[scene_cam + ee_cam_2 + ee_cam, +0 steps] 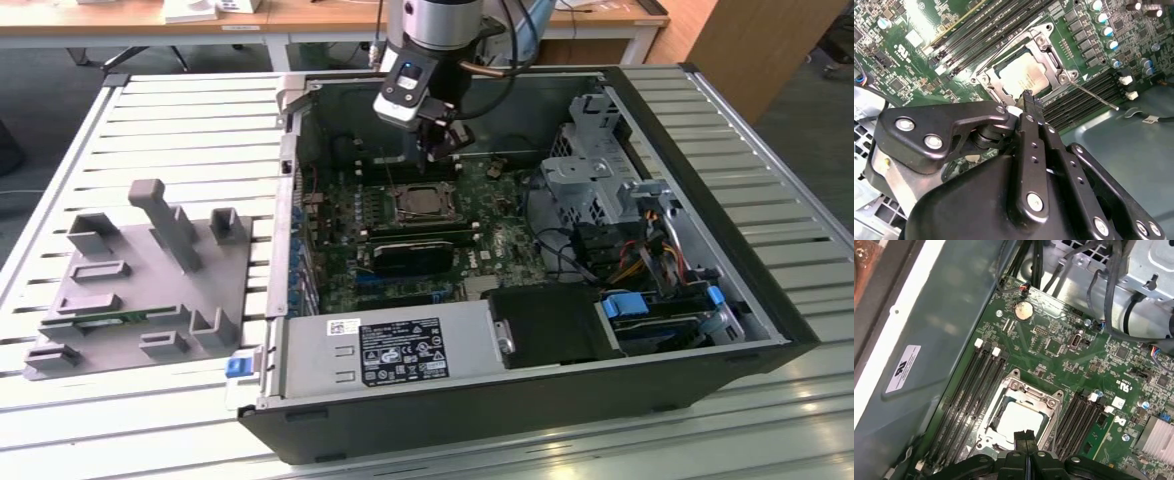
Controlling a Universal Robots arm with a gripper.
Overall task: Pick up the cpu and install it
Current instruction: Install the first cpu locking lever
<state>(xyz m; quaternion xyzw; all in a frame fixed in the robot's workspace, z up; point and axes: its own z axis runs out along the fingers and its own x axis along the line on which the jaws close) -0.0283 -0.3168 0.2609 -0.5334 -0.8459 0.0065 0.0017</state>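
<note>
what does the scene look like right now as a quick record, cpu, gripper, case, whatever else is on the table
cpu: lies flat in the motherboard socket, silver top up
socket frame: metal, surrounds the cpu
gripper: fingers shut, nothing between them, poised over the cpu's edge; contact cannot be told
computer case: open, lying on its side
table: slatted metal, carries the case
grey fixture: on the table at the exterior view's left of the case

There is one open computer box (pixel 561 400), one green board (pixel 1064 365), one shiny cpu (pixel 422 203), one round battery (pixel 1023 310), one black claw (pixel 445 155), and one grey stand (pixel 134 280) on the exterior view's left.
</note>
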